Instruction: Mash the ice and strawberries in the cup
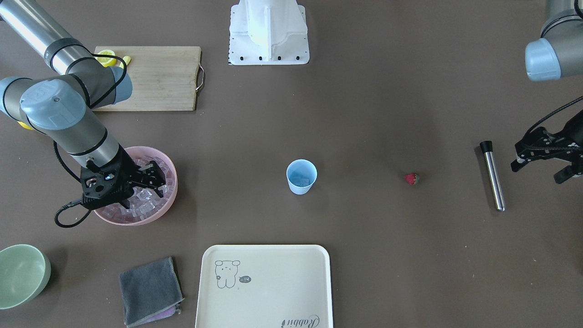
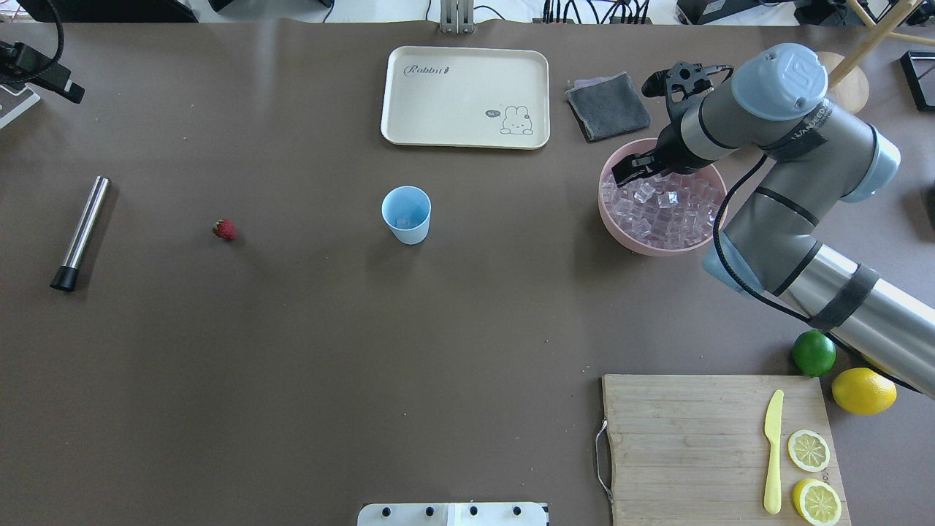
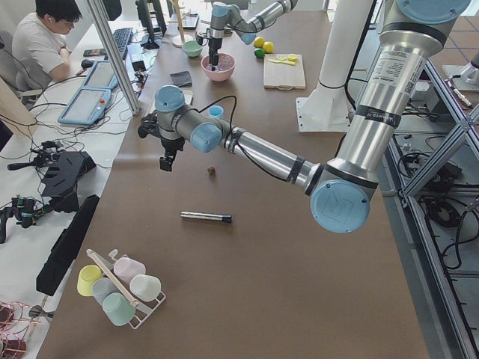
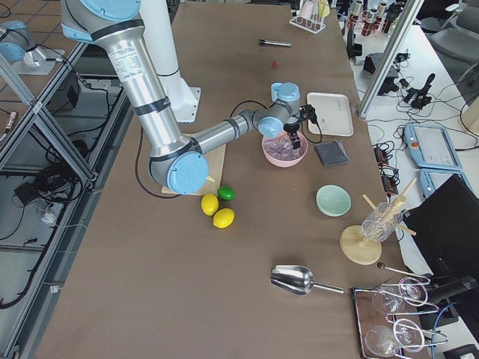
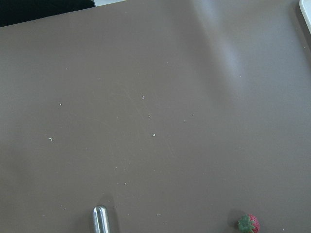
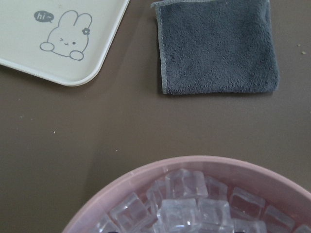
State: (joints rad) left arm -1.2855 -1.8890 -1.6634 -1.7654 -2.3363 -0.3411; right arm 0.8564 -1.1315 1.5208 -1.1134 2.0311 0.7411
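The light blue cup [image 1: 301,176] [image 2: 406,213] stands upright mid-table with a clear ice cube [image 2: 402,220] inside. The strawberry [image 1: 411,178] [image 2: 225,230] [image 5: 249,224] lies alone on the table between the cup and a steel muddler [image 1: 493,175] [image 2: 82,232]. More ice [image 2: 668,212] [image 6: 189,204] fills the pink bowl [image 2: 643,245]. My right gripper [image 1: 154,178] [image 2: 630,168] hangs open and empty just above the ice at the bowl's rim. My left gripper [image 1: 539,169] is open and empty, hovering beyond the muddler at the table's edge.
A cream tray [image 2: 438,109] and a grey cloth [image 2: 608,106] lie at the far side. A wooden cutting board [image 2: 679,446] with a yellow knife and lemon slices, a lime [image 2: 814,353] and two lemons [image 2: 863,391] sit near my right base. A pale green bowl [image 1: 20,273] stands beyond the pink bowl.
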